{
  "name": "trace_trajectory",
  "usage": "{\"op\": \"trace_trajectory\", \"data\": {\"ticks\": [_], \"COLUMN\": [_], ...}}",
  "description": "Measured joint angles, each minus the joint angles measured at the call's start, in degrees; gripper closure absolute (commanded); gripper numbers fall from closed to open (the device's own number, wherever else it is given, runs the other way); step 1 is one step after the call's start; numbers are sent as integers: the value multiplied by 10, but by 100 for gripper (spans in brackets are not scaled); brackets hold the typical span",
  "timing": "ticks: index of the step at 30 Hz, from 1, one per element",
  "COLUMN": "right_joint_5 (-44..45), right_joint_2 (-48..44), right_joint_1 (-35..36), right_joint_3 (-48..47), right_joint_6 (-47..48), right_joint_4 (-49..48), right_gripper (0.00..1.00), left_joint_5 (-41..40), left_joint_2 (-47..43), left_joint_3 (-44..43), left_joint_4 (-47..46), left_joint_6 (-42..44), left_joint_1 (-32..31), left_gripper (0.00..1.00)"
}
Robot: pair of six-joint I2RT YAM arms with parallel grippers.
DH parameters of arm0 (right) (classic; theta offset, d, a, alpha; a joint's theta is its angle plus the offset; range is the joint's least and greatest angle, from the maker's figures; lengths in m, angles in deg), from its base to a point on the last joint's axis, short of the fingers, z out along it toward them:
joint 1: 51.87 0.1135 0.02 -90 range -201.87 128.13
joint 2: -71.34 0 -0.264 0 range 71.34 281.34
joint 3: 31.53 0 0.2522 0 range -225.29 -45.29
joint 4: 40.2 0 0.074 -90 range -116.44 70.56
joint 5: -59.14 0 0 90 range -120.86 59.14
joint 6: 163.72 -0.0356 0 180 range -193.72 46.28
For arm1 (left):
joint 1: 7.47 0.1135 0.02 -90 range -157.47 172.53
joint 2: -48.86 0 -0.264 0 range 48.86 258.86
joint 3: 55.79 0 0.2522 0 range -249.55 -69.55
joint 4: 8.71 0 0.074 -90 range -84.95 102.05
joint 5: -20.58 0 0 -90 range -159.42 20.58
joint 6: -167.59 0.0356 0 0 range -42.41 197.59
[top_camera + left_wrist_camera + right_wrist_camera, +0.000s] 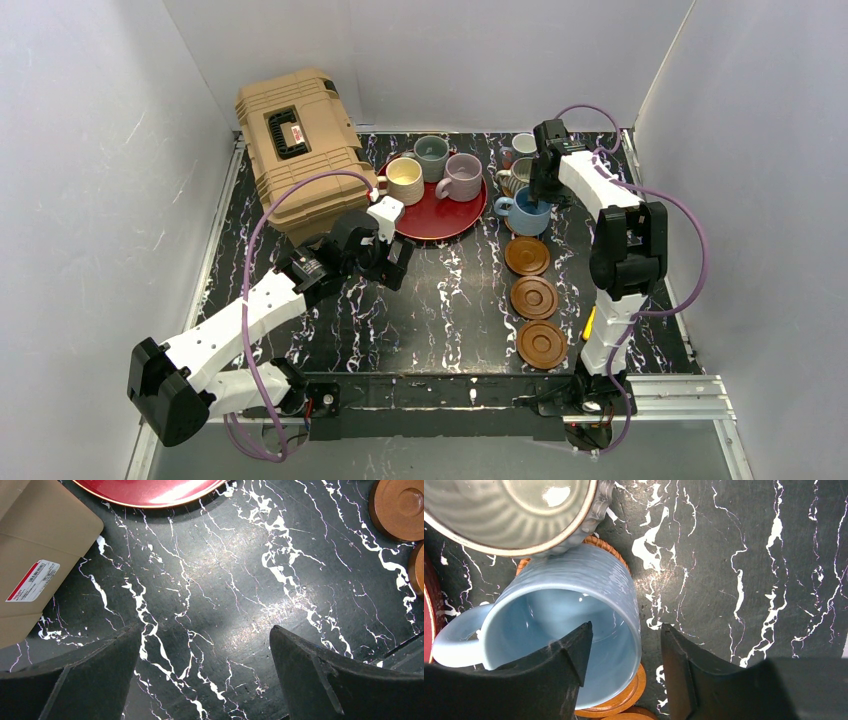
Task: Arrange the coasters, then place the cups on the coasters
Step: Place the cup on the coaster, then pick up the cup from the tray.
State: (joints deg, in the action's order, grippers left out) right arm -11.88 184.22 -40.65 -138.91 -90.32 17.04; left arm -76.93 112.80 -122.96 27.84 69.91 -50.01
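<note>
The job looks about half done. The coasters lie in a row down the right side of the table [440,300]. At the far end of that row stand three cups: the white mug [524,144], the ribbed grey mug [509,510] and the ribbed light blue mug [564,610].

The right wrist view shows the blue mug resting on an orange woven coaster [610,549], just beside the grey one. From overhead I cannot tell for sure whether the white and grey mugs each sit squarely on a coaster of their own.

The right gripper [626,627] hangs over the blue mug with one finger inside the bowl and the other outside. Its jaws are spread clear of the wall, so it is pinching nothing.

Three dark wooden coasters are bare: the far one [527,255], the middle one [534,297] and the near one [542,343].

Three cups are on the red tray [440,218]: the cream-yellow mug [405,180], the grey-green mug [432,155] and the lilac mug [461,177]. They are probably what is left to move, one to each wooden disc.

The left gripper [205,630] hovers over bare table near the tray, fingers wide apart and empty.
</note>
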Motion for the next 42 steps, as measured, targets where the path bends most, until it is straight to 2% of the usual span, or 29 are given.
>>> {"op": "trace_trajectory", "data": {"ticks": [8, 14, 23, 34, 42], "right_joint_5": [-5, -7, -10, -12, -15], "right_joint_2": [0, 0, 0, -1, -1], "right_joint_1": [0, -3, -4, -4, -4], "right_joint_3": [0, 0, 0, 0, 0], "right_joint_6": [3, 6, 18, 36, 75], "right_joint_4": [-1, -1, 0, -3, -15], "right_gripper": [65, 77, 89, 98, 99], "left_joint_5": [0, 0, 0, 0, 0], "left_joint_2": [0, 0, 0, 0, 0], "left_joint_3": [0, 0, 0, 0, 0], "left_joint_4": [0, 0, 0, 0, 0], "left_joint_6": [0, 0, 0, 0, 0], "left_joint_1": [0, 0, 0, 0, 0], "left_gripper": [1, 1, 1, 1, 1]}}
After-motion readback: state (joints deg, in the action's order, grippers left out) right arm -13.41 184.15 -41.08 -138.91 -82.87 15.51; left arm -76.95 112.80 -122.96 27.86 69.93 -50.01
